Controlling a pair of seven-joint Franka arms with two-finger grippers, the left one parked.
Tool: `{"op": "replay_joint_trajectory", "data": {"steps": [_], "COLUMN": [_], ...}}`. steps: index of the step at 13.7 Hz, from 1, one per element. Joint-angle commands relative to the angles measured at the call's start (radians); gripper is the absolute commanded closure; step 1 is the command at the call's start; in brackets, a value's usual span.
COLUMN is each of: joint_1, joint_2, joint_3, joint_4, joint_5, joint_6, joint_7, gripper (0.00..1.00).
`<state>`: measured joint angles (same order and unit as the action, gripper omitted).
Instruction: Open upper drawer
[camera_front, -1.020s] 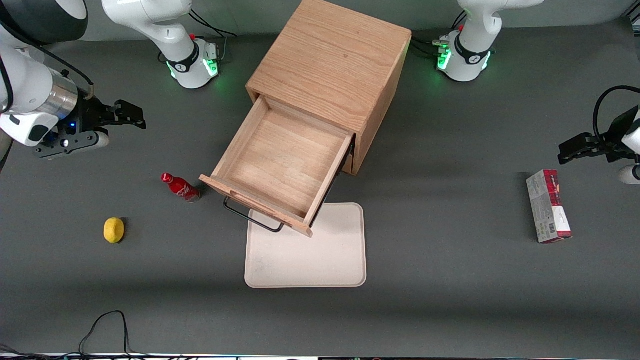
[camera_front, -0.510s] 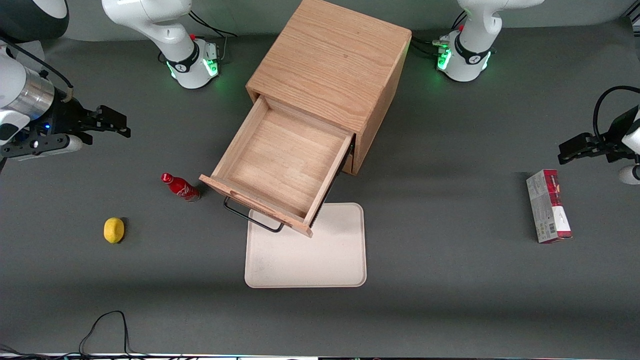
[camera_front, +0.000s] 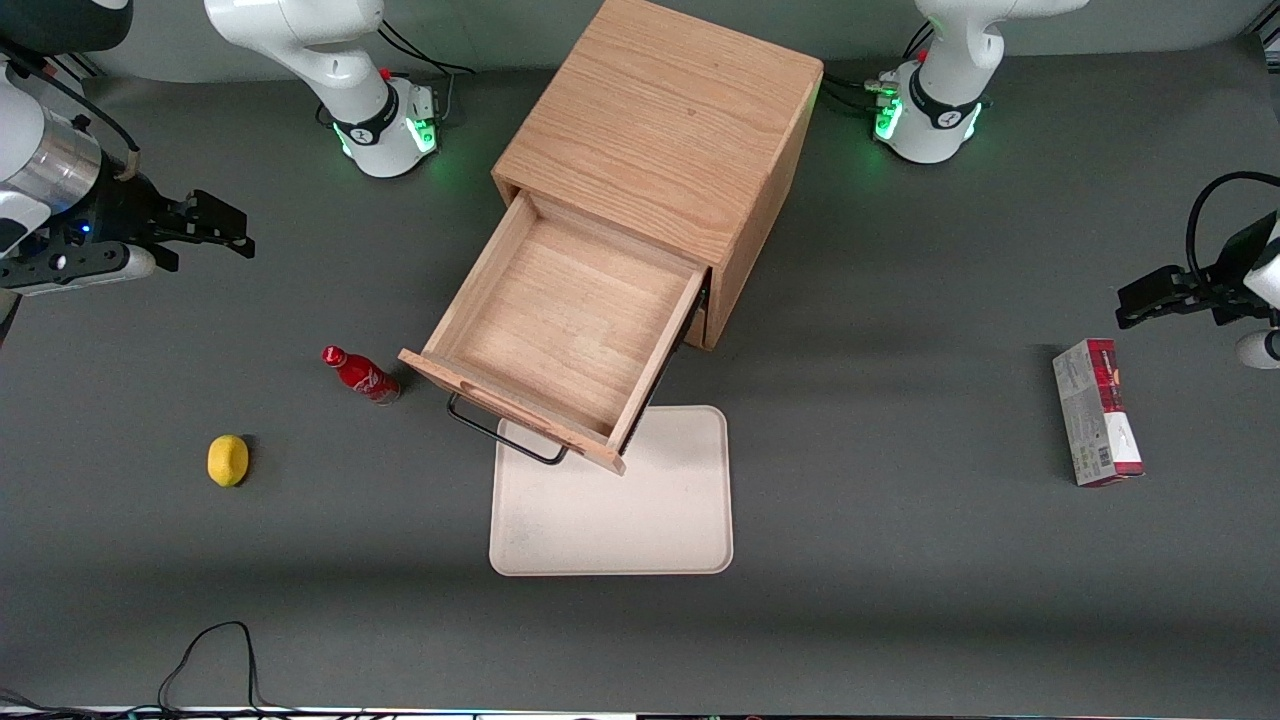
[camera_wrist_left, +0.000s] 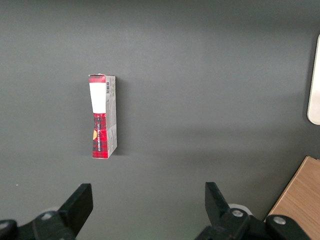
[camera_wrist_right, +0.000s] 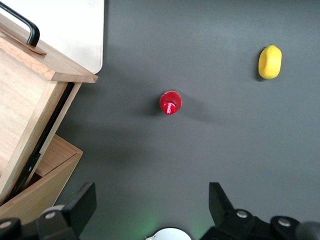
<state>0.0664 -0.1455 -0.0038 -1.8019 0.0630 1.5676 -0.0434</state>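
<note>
Two drawers belong to the wooden cabinet; the upper drawer stands pulled out, its black handle overhanging a cream tray at the drawer's 6 o'clock. A red bottle stands upright just beside the drawer front, at its 9 o'clock; a yellow lemon lies nearer the front camera. The gripper hangs at the working arm's end, well apart from everything, jaws spread and holding nothing. A red-and-grey box lies toward the parked arm's end of the dark grey table

Even, soft overhead light on my workspace. My gripper, fingers apart at the working arm's end, looks sharp. The cabinet casts a soft shadow across the dark table.
</note>
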Motion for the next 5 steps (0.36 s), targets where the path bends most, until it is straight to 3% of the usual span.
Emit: {"op": "replay_joint_trajectory", "data": {"steps": [1,5], "joint_1": [0.03,0.033], "joint_2": [0.024,0.021], "joint_3": [-0.008,-0.013], "joint_4": [0.047,0.047], "joint_5": [-0.009,-0.009], "joint_6": [-0.026,-0.027], "joint_7": [-0.006,-0.006], "gripper": [0.0,0.0]}}
